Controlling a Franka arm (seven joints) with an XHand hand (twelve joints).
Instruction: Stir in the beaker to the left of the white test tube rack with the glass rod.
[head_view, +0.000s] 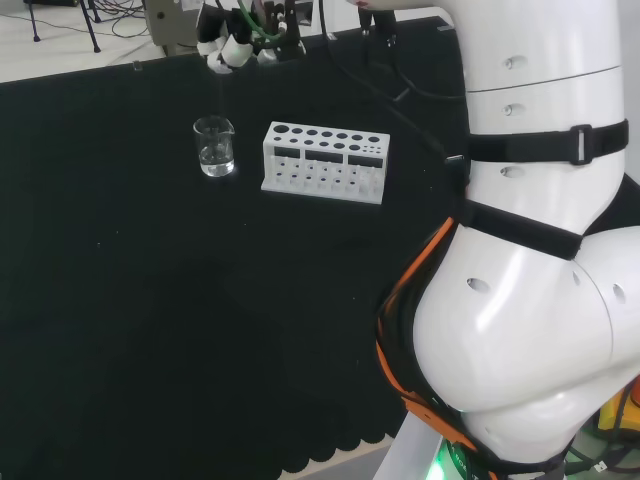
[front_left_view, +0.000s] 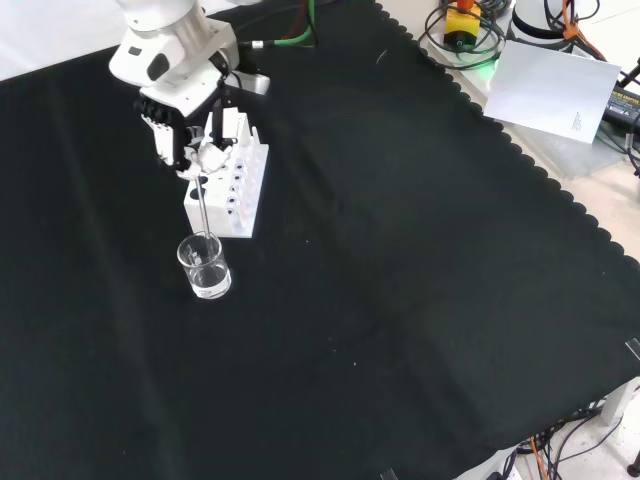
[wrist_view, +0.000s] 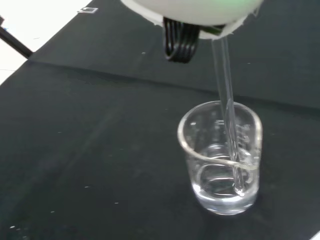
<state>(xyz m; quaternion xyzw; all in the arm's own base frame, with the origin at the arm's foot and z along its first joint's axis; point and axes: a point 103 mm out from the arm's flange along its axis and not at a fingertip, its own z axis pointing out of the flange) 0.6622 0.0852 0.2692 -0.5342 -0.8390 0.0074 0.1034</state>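
A small clear glass beaker (front_left_view: 205, 267) holding a little clear liquid stands on the black cloth beside the white test tube rack (front_left_view: 230, 178). In the head view the beaker (head_view: 215, 147) is left of the rack (head_view: 325, 161). The hand (front_left_view: 190, 135) hangs above the beaker, fingers curled round a thin glass rod (front_left_view: 203, 212). The rod runs down from the hand into the beaker. In the wrist view the rod (wrist_view: 227, 115) dips into the liquid, its tip near the bottom of the beaker (wrist_view: 222, 157). The hand (head_view: 235, 50) shows at the top of the head view.
The rack's holes look empty. The arm's big white links (head_view: 530, 250) stand at the right of the head view. Cables, a sheet of paper (front_left_view: 555, 90) and gear lie beyond the cloth's scalloped edge in the front view.
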